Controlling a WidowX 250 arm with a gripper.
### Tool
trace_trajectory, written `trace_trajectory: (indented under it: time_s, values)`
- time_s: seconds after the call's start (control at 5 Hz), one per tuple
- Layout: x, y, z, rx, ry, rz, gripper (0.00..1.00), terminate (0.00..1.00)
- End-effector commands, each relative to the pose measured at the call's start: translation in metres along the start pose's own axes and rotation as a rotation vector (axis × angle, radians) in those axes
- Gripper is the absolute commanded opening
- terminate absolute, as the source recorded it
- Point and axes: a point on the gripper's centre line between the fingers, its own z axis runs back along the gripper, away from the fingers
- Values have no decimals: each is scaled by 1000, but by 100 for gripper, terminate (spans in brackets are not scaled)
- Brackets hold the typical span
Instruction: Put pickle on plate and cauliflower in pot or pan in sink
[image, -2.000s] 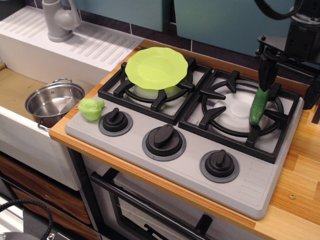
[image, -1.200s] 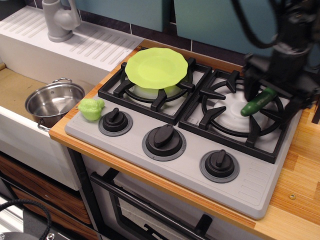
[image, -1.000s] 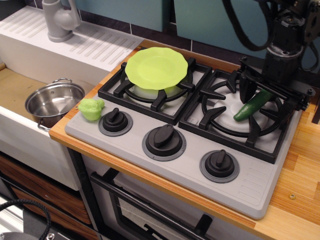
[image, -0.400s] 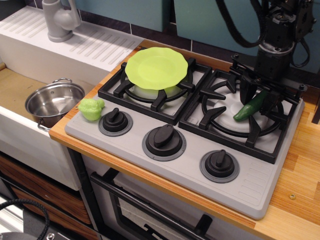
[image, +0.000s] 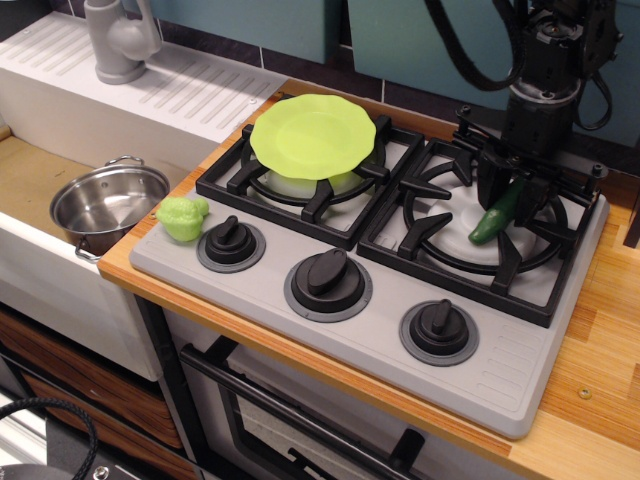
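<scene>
The dark green pickle (image: 491, 221) slants over the right burner grate (image: 480, 232), its upper end between my gripper's fingers. My gripper (image: 512, 192) points down over that burner and is shut on the pickle. The lime-green scalloped plate (image: 312, 135) rests on the left burner grate, to the left of the gripper. The pale lumpy cauliflower (image: 182, 217) lies on the stove's front left corner next to a knob. The shiny steel pot (image: 105, 205) stands in the sink (image: 30, 175) at the left.
Three black knobs (image: 327, 272) line the grey stove front. A grey tap (image: 118, 40) stands on the ribbed white drainboard (image: 190, 90) at the back left. Wooden counter (image: 600, 340) runs along the right of the stove.
The gripper has turned and shifted a little to the left over the right burner with the pickle. The pickle has gone from lying nearly front to back to slanting. Plate, cauliflower and pot have not moved.
</scene>
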Motion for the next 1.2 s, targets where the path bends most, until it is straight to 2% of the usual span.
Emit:
trace_trajectory:
  time_s: [0.0, 0.2, 0.6, 0.8, 1.0]
  values:
    - [-7, -26, 52, -68, -64, -27, 0, 0]
    - [-13, -28, 62, -110, -45, -24, 0, 0]
    - [-16, -25, 72, -113, -42, -35, 0, 0]
    - [-12, -7, 71, -110, -47, -80, 0, 0]
    - [-10, 19, 61, -114, -87, -132, 0, 0]
